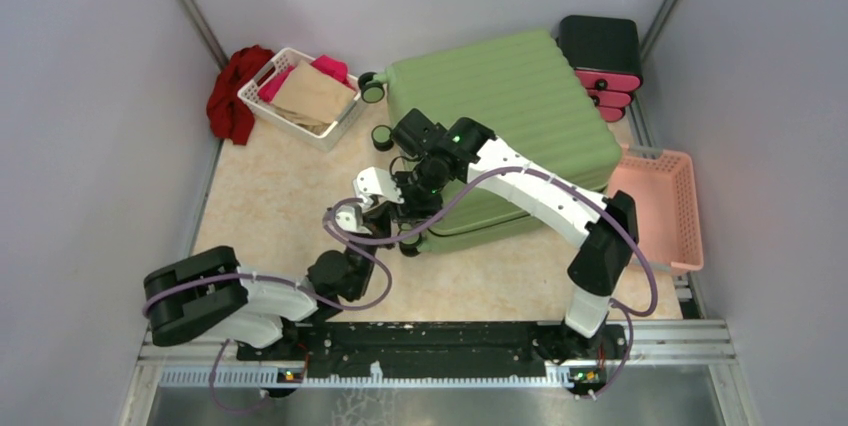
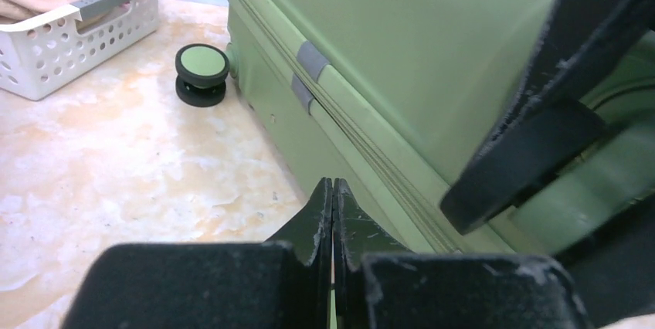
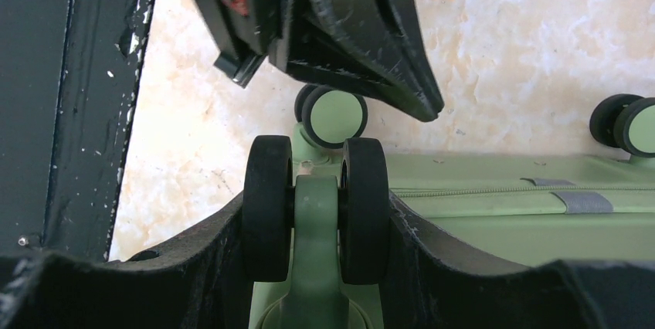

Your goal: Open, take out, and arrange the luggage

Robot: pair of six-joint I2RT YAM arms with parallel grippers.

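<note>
The light-green luggage (image 1: 510, 96) lies flat and closed on the floor, its zipper seam showing in the left wrist view (image 2: 402, 28). My right gripper (image 1: 420, 189) is at its near-left corner, shut on a black twin wheel (image 3: 266, 213) of the luggage (image 3: 494, 221); one finger presses each side of the wheel (image 3: 317, 213). My left gripper (image 1: 390, 203) is shut with nothing seen between its fingers (image 2: 333, 190), its tips close beside the luggage's side seam. The left gripper's fingers (image 3: 371, 43) hang beside the held wheel. A right finger (image 2: 533, 113) shows in the left wrist view.
A white basket (image 1: 252, 96) of beige and pink clothes stands at the back left (image 2: 46, 59), a red cloth (image 1: 232, 96) beside it. A black-and-pink drawer box (image 1: 600, 56) is behind the luggage. A pink basket (image 1: 655, 201) is at the right. Grey walls close in both sides.
</note>
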